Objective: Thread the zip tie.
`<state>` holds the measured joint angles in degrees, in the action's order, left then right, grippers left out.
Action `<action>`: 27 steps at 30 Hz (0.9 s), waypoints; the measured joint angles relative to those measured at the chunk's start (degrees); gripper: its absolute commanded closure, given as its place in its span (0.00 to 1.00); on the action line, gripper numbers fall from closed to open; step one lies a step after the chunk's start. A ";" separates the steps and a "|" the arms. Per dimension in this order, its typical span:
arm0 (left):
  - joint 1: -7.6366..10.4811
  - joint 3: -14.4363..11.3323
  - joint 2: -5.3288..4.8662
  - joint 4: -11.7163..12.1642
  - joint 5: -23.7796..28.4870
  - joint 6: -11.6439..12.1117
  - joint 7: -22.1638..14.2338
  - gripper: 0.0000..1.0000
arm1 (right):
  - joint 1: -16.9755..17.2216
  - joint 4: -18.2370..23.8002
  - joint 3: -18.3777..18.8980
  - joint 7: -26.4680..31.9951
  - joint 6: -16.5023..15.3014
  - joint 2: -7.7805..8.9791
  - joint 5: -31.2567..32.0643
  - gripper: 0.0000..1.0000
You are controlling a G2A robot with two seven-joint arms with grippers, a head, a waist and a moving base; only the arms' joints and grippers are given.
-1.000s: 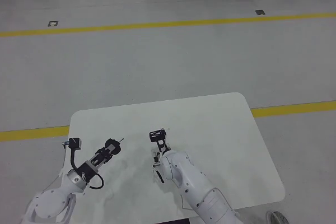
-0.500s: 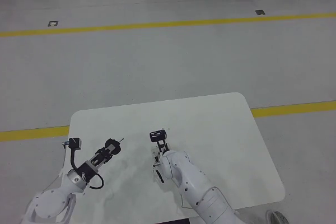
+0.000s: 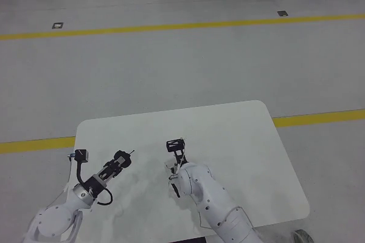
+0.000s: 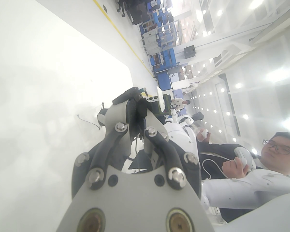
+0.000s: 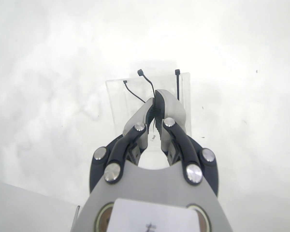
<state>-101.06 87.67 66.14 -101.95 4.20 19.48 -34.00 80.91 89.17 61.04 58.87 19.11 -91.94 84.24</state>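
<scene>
Right claw (image 5: 155, 97) is clenched on a black zip tie (image 5: 147, 80). It grips the strap partway along, and the head end pokes out past the fingertips, free. The claw sits directly over a clear holder (image 5: 116, 102) on the desk (image 3: 231, 130). A second tie (image 5: 133, 92) and a third tie (image 5: 177, 84) stand in the holder.

Left claw (image 4: 136, 97) is pressed closed. Top view shows a thin dark sliver at its tip. I can't tell you if that's a tie.

Progress, my read: early. You've got one tie gripped, there's no loop anywhere, and no tail is in a head. Left to do: lift clear of the holder, bring tail to head, feed through, pull.

Pose: right arm (image 3: 198, 191) is near the desk's 6 o'clock, wrist pitched down onto the holder. Left arm (image 3: 79, 194) is at 8 o'clock, claw aimed toward 1 o'clock, well apart from the right claw.
</scene>
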 measured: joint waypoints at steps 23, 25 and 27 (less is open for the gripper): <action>0.00 0.00 0.00 0.00 0.00 0.00 0.00 1.00 | 11.93 15.10 25.70 -7.08 -34.75 4.66 -47.16 1.00; 0.00 0.00 0.00 0.00 0.00 0.00 0.00 1.00 | 11.10 13.92 26.40 -5.80 -36.98 5.01 -52.02 1.00; 0.00 0.00 0.00 0.00 0.00 0.00 0.00 1.00 | 10.13 12.97 26.56 -4.31 -38.47 5.33 -55.73 1.00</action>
<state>-101.06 87.67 66.14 -101.95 4.20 19.48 -34.00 91.05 102.14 87.59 54.56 -19.36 -86.62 28.51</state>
